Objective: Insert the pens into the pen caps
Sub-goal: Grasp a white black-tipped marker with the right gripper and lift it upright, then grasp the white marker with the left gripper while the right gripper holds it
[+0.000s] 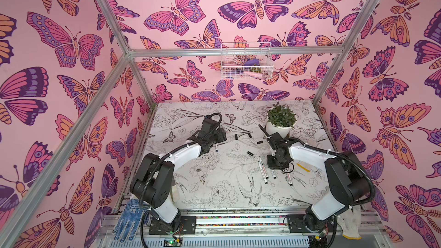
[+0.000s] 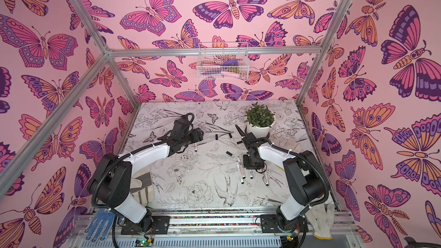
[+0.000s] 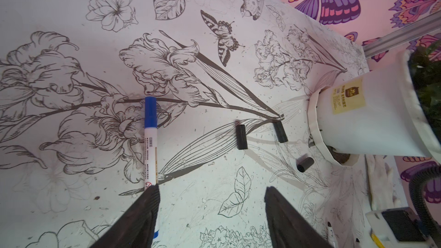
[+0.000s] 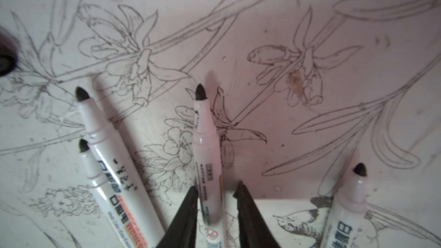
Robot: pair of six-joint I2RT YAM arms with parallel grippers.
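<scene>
I had the left gripper (image 3: 212, 190) low over the flower-printed table (image 3: 59, 8), its jaws spread wide with only bare tabletop between them. The blue-capped pen (image 3: 150, 144) lay flat just beside one finger (image 3: 145, 211), its rear part passing behind that finger. I could not tell whether the two touched. Beyond the jaws lay three black caps (image 3: 241, 137) on their sides, apart from one another, two of them near the foot of the white plant pot (image 3: 358, 115). In a top view I counted a fourth black cap (image 1: 249, 153), nearer the middle of the table, between the two arms.

The right gripper (image 4: 217, 187) was down over the uncapped pens (image 4: 107, 144), which lay on the right half of the table. The middle pen (image 4: 205, 144) ran straight between its jaws, dark tip pointing away from the wrist. The jaws stood narrow around the barrel. One finger (image 4: 186, 211) looked to be against it, but a thin strip of table showed between the barrel and the other finger, so I could not tell whether the pen was truly pinched. Two more pens lay close together on one side, one partly hiding the other. The lone pen (image 4: 348, 201) lay apart on the other side.
</scene>
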